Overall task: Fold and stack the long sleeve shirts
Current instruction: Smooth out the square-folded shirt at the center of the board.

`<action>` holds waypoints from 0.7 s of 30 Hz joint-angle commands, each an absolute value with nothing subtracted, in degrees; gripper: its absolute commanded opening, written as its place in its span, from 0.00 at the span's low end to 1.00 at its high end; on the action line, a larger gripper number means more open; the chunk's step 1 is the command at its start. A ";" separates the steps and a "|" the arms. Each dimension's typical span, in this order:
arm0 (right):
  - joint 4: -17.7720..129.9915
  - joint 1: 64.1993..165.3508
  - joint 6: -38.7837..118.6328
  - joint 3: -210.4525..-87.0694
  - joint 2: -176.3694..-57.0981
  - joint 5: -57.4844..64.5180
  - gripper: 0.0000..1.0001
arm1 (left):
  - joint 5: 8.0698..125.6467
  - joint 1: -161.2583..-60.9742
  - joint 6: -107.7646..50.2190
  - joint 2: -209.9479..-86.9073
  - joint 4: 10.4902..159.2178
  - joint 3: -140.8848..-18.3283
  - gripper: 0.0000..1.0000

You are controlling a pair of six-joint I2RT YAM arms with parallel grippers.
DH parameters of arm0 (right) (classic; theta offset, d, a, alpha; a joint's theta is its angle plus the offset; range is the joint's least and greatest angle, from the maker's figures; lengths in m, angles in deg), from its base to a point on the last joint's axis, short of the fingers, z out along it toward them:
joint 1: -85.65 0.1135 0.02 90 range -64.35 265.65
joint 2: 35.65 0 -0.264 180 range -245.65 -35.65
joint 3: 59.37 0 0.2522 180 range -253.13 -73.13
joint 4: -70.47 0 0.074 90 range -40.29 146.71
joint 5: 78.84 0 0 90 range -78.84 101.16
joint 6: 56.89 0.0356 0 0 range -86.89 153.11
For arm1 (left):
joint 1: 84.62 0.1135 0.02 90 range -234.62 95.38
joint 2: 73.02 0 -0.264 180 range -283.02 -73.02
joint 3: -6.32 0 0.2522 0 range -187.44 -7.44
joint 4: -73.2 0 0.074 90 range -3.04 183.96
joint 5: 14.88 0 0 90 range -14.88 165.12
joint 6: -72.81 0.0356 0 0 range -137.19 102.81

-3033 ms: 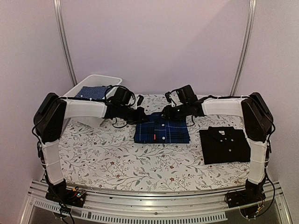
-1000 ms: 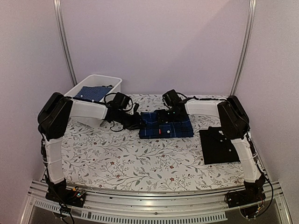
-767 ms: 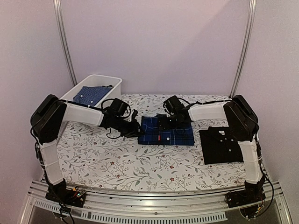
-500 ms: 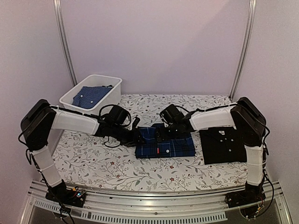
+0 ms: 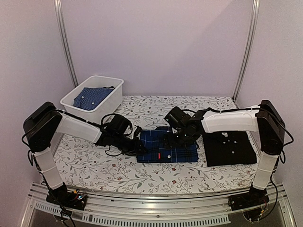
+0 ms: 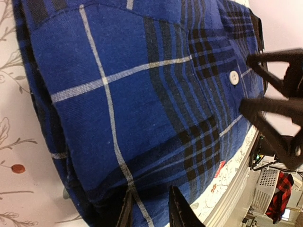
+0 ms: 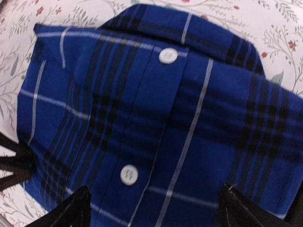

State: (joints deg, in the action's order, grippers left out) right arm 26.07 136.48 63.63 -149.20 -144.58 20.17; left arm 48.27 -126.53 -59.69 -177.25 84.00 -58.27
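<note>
Nearest to us on the flowered table [image 5: 118, 172], the plaid shirt [image 5: 151, 152] lies folded into a neat rectangle, about midway between left and right and a little nearer than the table's middle. Its collar and button front face up, with small white buttons showing.

The left gripper [image 6: 150, 213] comes in low from the left and meets the shirt's left edge. Its fingers [image 6: 176, 208] stand nearly together, and we see no folded edge of the cloth caught between them.

The right gripper [image 7: 156, 210] reaches in from the right and sits over the middle of the same shirt. Its fingers [image 7: 71, 210] are spread wide, one on each side of the button strip, and they have hold of nothing. We cannot tell whether the tips press on the cloth or hang just above it.

To the right, just beside the plaid shirt, the black shirt [image 5: 232, 151] lies folded flat, with its collar toward the far side.

At the far left corner stands a white bin [image 5: 111, 98], well apart from both shirts, and in it lies a blue dotted cloth [image 5: 90, 98].
</note>
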 commanded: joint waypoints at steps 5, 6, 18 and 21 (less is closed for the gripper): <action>22.34 142.91 75.11 -144.45 -144.73 22.66 0.92 | 46.91 -127.68 -60.04 -178.05 82.10 -57.80 0.27; 22.58 142.57 75.24 -144.23 -145.85 22.71 0.93 | 46.91 -127.68 -60.09 -177.98 82.26 -57.84 0.27; 20.48 141.81 72.42 -146.69 -141.59 22.83 0.95 | 48.47 -124.14 -58.58 -171.21 86.78 -56.51 0.31; 19.02 141.81 71.88 -149.72 -140.27 24.06 0.95 | 47.04 -123.50 -58.17 -171.21 86.78 -56.23 0.33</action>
State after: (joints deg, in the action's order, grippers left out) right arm 22.29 142.62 72.53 -146.05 -143.72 21.46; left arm 48.46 -124.63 -59.61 -172.37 85.64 -57.15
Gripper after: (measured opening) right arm 0.949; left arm 0.318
